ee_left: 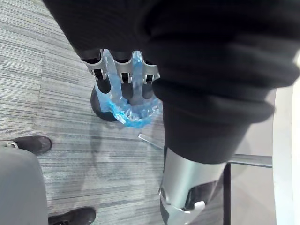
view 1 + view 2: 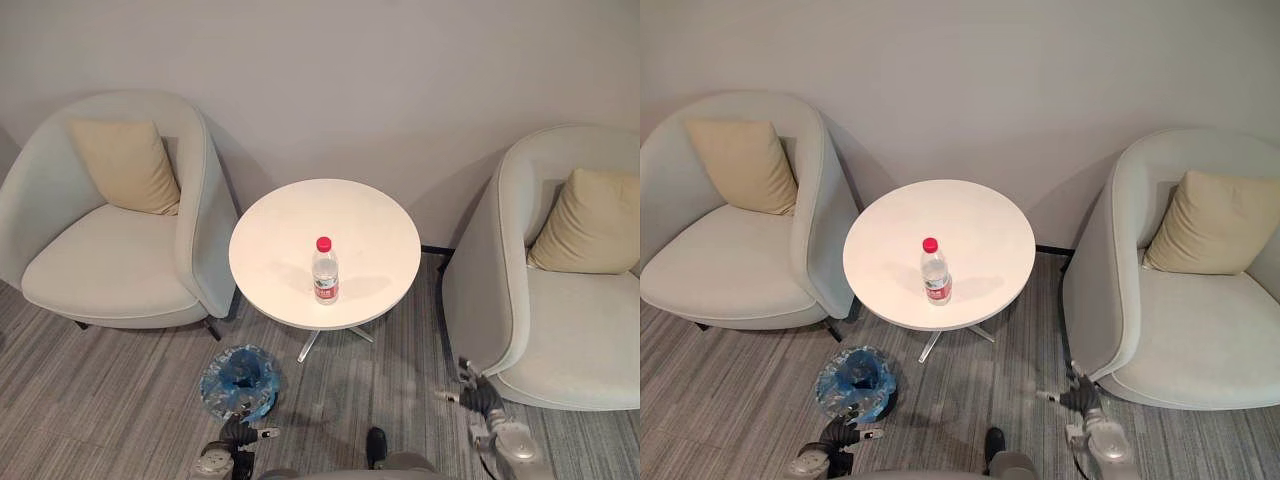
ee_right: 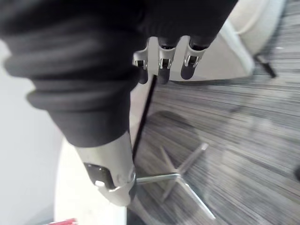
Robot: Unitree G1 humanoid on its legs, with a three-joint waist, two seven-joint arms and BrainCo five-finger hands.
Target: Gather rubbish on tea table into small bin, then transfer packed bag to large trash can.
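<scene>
The left hand [image 2: 240, 438] hangs low over the carpet, right at the near edge of the small bin [image 2: 240, 383]. From its wrist view the hand sits over the crumpled blue bag [image 1: 137, 115] that lines the bin, but I cannot tell whether it grips the plastic or merely hovers against it. The bin stands on the floor [image 2: 100, 410], beside the metal foot [image 2: 310, 345] of the tea table and near the front corner of the left armchair [image 2: 110, 270].

The right hand [image 2: 478, 396] is down by the front corner of the right armchair [image 2: 570, 340], slack and holding nothing.

Between the 2 armchairs, 1 clear water bottle [image 2: 324, 272] with a red cap stands upright on the round white tabletop [image 2: 280, 230], toward its near edge, well apart from both hands. Each armchair carries 1 beige cushion [image 2: 125, 165] against its back.
</scene>
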